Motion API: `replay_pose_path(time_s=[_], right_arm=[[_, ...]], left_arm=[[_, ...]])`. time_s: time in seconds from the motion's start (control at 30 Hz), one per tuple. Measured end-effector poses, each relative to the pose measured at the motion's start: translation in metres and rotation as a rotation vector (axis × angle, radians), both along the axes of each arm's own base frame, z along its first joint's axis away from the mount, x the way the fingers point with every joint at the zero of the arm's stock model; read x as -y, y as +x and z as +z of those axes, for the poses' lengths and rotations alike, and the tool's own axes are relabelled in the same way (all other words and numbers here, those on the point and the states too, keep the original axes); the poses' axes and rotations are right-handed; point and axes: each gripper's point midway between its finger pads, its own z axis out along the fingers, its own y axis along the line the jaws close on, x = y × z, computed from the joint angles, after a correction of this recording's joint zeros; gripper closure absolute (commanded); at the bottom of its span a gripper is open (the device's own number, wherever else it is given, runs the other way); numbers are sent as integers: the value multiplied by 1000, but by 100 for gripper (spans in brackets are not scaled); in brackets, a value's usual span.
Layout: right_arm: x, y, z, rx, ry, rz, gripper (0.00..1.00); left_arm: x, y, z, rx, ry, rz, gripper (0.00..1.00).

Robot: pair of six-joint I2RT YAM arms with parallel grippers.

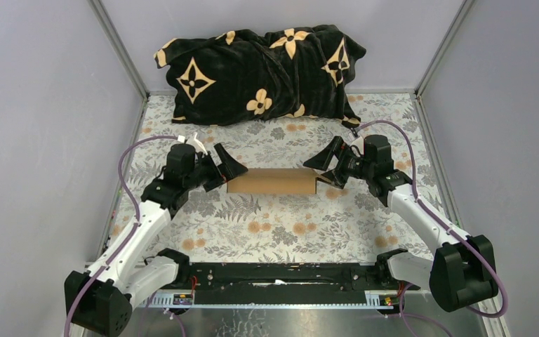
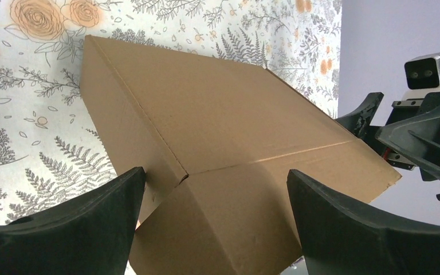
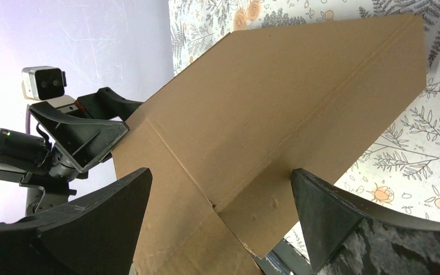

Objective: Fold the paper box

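Note:
The paper box (image 1: 272, 181) is plain brown cardboard, opened out into a deep rectangular shape, lying mid-table. My left gripper (image 1: 228, 167) is at its left end, jaws wide open. In the left wrist view the box (image 2: 217, 109) fills the middle, and its near end flap lies between my left gripper's (image 2: 215, 175) black fingers. My right gripper (image 1: 326, 165) is at the right end, also wide open. In the right wrist view the box (image 3: 286, 91) runs away from my right gripper (image 3: 222, 172), whose fingers straddle its near end. Neither gripper grips the box.
A black cushion with tan flower shapes (image 1: 260, 70) lies against the back wall. A floral cloth (image 1: 274, 225) covers the table. Grey walls close in the left, right and back. A black rail (image 1: 274, 274) runs along the near edge between the arm bases.

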Motion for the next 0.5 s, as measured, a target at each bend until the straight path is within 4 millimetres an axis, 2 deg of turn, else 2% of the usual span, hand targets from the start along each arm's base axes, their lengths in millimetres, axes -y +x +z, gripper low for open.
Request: replay_pose_path(time_s=[0.23,0.4,0.5], right_arm=[[0,-2,5,-46,6,-8,0],[-1,6,15,-58,7,-12,0],[-2,12,13,-83,0,-14,0]], left_arm=[[2,4,8,-76,19,1,1],[2,14,23,-96,33,7,1],[2,18,25,-112,43,8,1]])
